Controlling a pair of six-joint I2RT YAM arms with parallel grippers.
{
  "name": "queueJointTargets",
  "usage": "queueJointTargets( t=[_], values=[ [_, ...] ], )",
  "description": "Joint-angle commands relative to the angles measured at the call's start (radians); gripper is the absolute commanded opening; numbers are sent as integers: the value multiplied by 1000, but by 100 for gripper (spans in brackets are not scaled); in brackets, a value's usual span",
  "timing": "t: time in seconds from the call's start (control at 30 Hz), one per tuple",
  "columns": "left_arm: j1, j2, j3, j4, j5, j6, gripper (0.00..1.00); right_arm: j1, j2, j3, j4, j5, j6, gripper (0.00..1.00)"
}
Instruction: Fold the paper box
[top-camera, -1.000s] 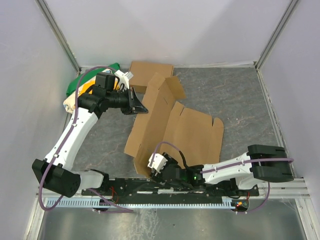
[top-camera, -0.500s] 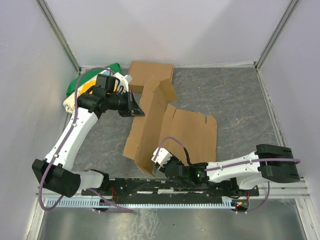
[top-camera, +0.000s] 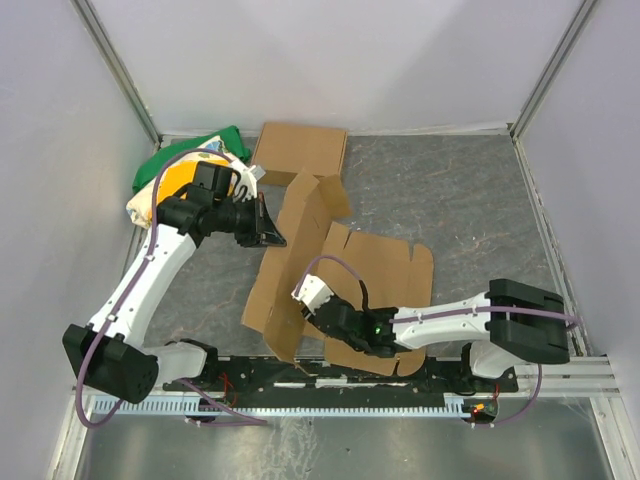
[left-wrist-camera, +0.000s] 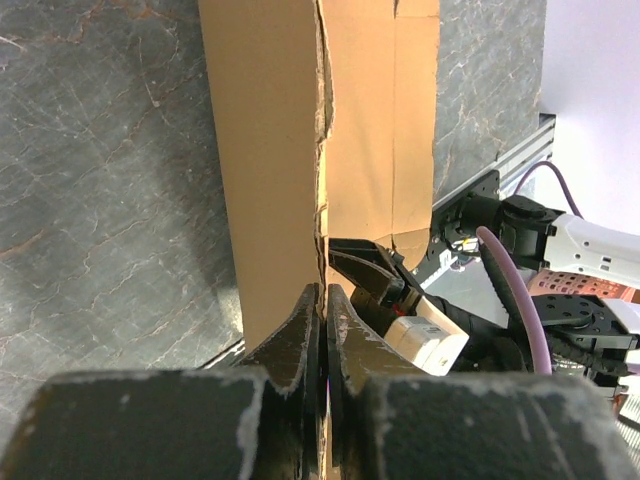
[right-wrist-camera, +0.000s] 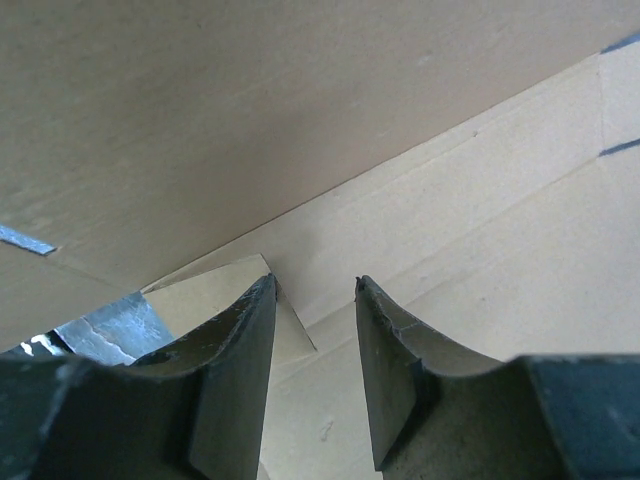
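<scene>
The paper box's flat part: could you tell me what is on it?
The right gripper is over the paper box, jaws apart; its wrist hides any contact.

The overhead camera looks steeply down from behind the arm bases, taking in the whole table (top-camera: 480, 200) and both arms from afar. The left wrist camera looks past the left gripper (left-wrist-camera: 324, 300) along the paper box (left-wrist-camera: 270, 150) toward the right arm (left-wrist-camera: 590, 250), all shared with the overhead view. The right wrist camera, behind the right gripper (right-wrist-camera: 315, 290), sits so close that cardboard fills its frame.
</scene>
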Motion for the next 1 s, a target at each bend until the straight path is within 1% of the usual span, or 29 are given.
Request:
queueJointTargets(
  t=[0.0, 0.27, 0.33, 0.43, 0.5, 0.53, 0.6, 0.63, 0.67, 0.73, 0.77, 0.83, 0.93, 0.97],
  values=[
    [5, -35, -17, 34, 39, 27, 5, -14, 34, 47, 18, -46, 30, 46],
    [5, -11, -52, 44, -2, 38, 6, -22, 24, 43, 3, -93, 55, 46],
    [5, -4, -62, 45, -27, 41, 6, -25, -12, 46, -26, -81, 63, 46],
    [5, 1, -68, 44, -58, 41, 6, -61, -112, 63, -114, -63, 85, 47],
    [5, 4, -70, 44, -77, 41, 6, -120, -189, 76, -173, -89, 91, 48],
    [5, 4, -68, 44, -85, 41, 6, -156, -226, 86, -202, -98, 91, 52],
    [5, 4, -66, 42, -99, 43, 6, -237, -277, 122, -279, -124, 81, 61],
    [4, 4, -63, 41, -103, 46, 6, -281, -286, 147, -315, -144, 73, 69],
    [5, 5, -60, 38, -105, 47, 7, -322, -284, 170, -349, -159, 65, 75],
    [5, 9, -53, 34, -109, 51, 7, -405, -249, 225, -393, -212, 45, 83],
    [5, 11, -49, 30, -113, 53, 7, -453, -220, 245, -408, -254, 44, 84],
    [5, 15, -44, 26, -116, 54, 7, -555, -138, 275, -416, -389, 66, 84],
    [5, 16, -42, 23, -114, 53, 8, -734, -27, 298, -357, -619, 136, 80],
    [5, 16, -42, 23, -111, 52, 8, -775, 6, 304, -328, -692, 160, 79]
  ],
)
